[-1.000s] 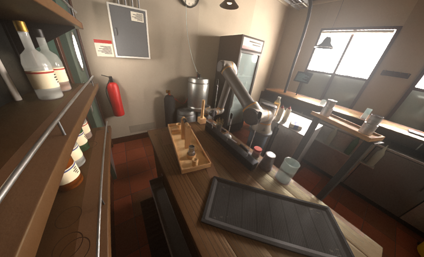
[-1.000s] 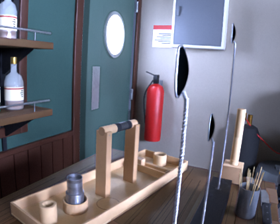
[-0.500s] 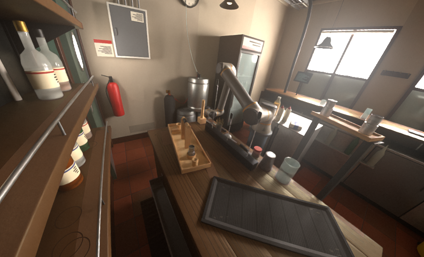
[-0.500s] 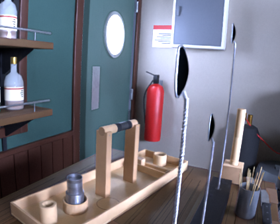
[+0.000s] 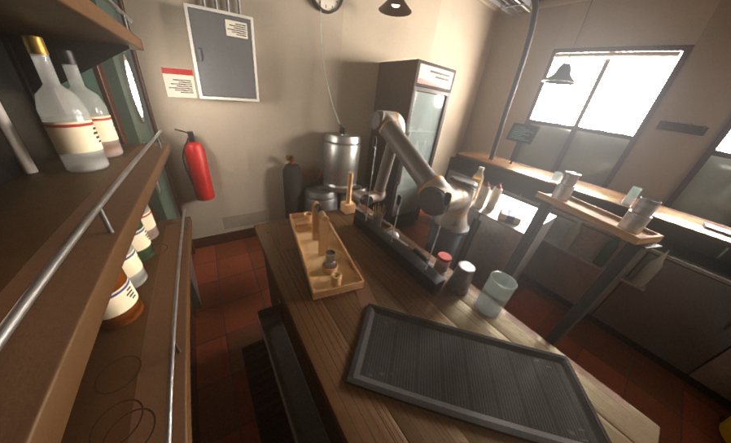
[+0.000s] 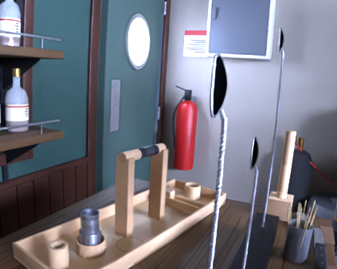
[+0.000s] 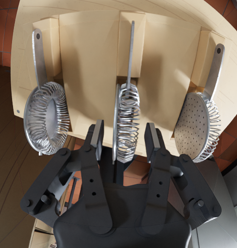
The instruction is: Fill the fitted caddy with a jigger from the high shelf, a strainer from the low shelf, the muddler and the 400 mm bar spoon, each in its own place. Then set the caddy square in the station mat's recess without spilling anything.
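Note:
The wooden caddy (image 5: 324, 254) stands on the bar top with a steel jigger (image 6: 89, 227) upright in one of its round seats. Three strainers hang on a pale wooden rack in the wrist camera: one left (image 7: 46, 116), one in the middle (image 7: 126, 120) seen edge-on, one right (image 7: 199, 123). My gripper (image 7: 125, 135) is open with a finger on each side of the middle strainer and holds nothing. The wooden muddler (image 6: 285, 165) stands in its block behind the bar spoons (image 6: 219, 167). The dark station mat (image 5: 467, 374) lies at the near end of the bar.
The arm (image 5: 423, 182) reaches down past the bar's far side. A dark tool rail (image 5: 401, 250) runs along the bar with cups (image 5: 495, 292) near its end. Bottle shelves (image 5: 70, 220) line the left wall. A side table (image 5: 599, 217) stands at the right.

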Action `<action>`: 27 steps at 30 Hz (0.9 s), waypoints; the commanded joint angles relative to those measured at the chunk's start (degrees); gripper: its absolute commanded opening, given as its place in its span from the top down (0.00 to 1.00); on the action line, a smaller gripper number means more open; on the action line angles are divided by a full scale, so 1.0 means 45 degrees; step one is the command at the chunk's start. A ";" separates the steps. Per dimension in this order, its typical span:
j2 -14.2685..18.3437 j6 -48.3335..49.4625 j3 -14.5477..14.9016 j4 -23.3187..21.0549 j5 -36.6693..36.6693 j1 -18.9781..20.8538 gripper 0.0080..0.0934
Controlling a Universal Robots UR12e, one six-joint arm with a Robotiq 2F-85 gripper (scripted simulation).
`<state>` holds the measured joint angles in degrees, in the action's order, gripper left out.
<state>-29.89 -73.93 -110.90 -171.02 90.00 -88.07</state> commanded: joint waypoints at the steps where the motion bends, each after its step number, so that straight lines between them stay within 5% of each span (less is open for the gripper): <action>1: -0.0015 0.0000 0.0003 -0.0004 0.0000 0.0000 0.47; 8: -0.0011 0.0000 0.0003 -0.0005 0.0000 0.0000 0.48; 27: -0.0005 0.0000 0.0004 -0.0005 -0.0001 0.0000 0.93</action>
<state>-29.88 -73.93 -110.90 -171.03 90.00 -88.07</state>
